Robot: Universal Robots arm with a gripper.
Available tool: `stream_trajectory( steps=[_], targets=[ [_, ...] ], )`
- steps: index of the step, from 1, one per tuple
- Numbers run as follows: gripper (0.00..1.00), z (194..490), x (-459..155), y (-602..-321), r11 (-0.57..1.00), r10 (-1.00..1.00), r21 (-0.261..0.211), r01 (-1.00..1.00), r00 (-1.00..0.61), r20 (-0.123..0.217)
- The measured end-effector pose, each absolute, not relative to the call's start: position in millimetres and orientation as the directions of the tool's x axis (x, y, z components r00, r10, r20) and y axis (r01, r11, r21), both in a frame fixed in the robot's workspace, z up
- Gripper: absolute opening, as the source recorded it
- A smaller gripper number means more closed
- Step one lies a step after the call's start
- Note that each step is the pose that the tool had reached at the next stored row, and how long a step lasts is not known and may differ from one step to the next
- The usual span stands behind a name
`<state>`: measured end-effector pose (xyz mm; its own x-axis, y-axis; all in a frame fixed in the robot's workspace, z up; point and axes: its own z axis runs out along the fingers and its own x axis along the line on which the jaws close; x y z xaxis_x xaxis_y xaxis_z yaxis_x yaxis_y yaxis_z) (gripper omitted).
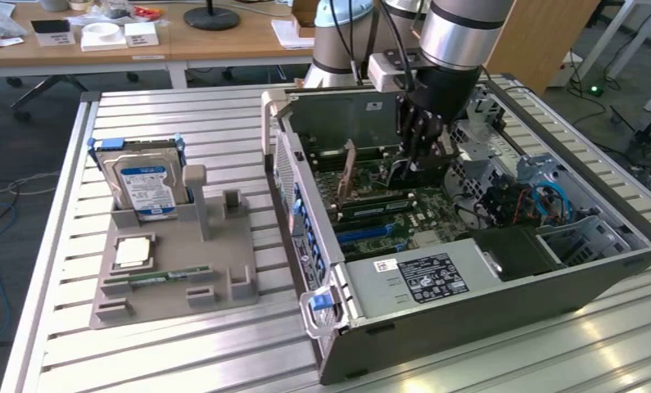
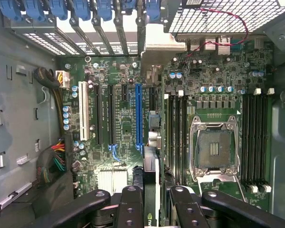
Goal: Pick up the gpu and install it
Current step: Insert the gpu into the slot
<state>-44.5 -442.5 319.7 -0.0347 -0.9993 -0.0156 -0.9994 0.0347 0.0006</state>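
My gripper [image 1: 418, 160] reaches down into the open computer case [image 1: 336, 344]. It is shut on the gpu [image 1: 382, 169], a slim dark card held on edge. In the wrist view the gpu [image 2: 151, 166] runs edge-on between the black fingers [image 2: 131, 202], with my gripper [image 2: 154, 191] closed around it. Its silver end bracket [image 2: 164, 40] is clear of the slot openings of the case's rear wall. The card stands over the motherboard [image 2: 123, 137], just beside the long blue slot [image 2: 139, 114]. Whether it is seated in a slot I cannot tell.
A grey holder [image 1: 210, 254] beside the case carries a hard drive [image 1: 145, 184], a processor chip [image 1: 134, 252] and a green memory stick [image 1: 155, 277]. Inside the case are the power supply [image 1: 435, 274], the empty processor socket [image 2: 213, 147], memory slots [image 2: 256, 137] and cable bundles [image 2: 52, 161].
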Motion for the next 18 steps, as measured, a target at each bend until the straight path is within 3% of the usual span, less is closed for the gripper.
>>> stream_trajectory(
  steps=[18],
  targets=[
    [0.26,297.8,-46.0,-446.9,0.029,-0.999,0.001,-1.000,-0.029,-0.015]
  ],
)
